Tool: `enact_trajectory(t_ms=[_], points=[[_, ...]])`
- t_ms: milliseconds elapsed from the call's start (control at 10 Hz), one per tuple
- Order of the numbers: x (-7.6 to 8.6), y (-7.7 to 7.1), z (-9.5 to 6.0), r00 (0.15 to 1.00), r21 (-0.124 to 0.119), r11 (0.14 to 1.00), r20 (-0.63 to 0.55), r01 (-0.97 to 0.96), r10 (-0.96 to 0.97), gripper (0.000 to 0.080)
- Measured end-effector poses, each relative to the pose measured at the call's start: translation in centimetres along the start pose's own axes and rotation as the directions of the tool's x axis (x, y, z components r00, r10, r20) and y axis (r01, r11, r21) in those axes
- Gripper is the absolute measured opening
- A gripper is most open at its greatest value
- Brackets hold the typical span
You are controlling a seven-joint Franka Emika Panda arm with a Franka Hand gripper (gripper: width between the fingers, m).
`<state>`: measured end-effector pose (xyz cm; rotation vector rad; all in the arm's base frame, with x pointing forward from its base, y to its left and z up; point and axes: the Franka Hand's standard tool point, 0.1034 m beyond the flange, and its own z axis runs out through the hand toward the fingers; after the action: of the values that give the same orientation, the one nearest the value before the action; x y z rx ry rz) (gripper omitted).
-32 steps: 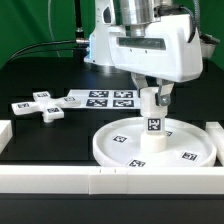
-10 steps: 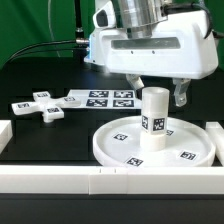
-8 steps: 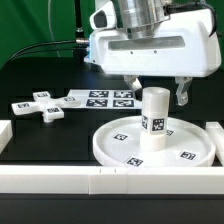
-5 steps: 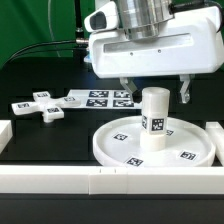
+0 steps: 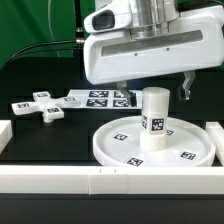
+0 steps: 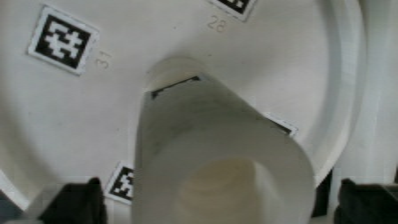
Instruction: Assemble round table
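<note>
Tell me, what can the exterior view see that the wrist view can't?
Only the exterior view shows the cross-shaped foot, the marker board and the whole open gripper. Only the wrist view looks down on the cylinder leg from close up, with dark fingertips on either side. Both show the leg standing upright on the round disc, and some of the disc's square tags.

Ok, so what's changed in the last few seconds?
The gripper opened its jaws, let go of the short cylinder leg and shifted slightly sideways. The leg stays upright on the round disc; the cross-shaped foot and marker board have not moved.
</note>
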<state>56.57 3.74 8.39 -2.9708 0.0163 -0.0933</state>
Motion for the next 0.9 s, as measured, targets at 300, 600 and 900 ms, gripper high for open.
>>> enact_trajectory(t_ms=[300,600,900], points=[[-0.02,0.16,0.03,0.984,-0.002,0.984,0.002,0.18,-0.179,0.0649],[-0.27,-0.66,0.4,0.906,-0.033,0.906,0.023,0.422,-0.422,0.0649],[-0.12,-0.03,0.25,0.763,-0.037,0.762,0.041,0.646,-0.645,0.0649]])
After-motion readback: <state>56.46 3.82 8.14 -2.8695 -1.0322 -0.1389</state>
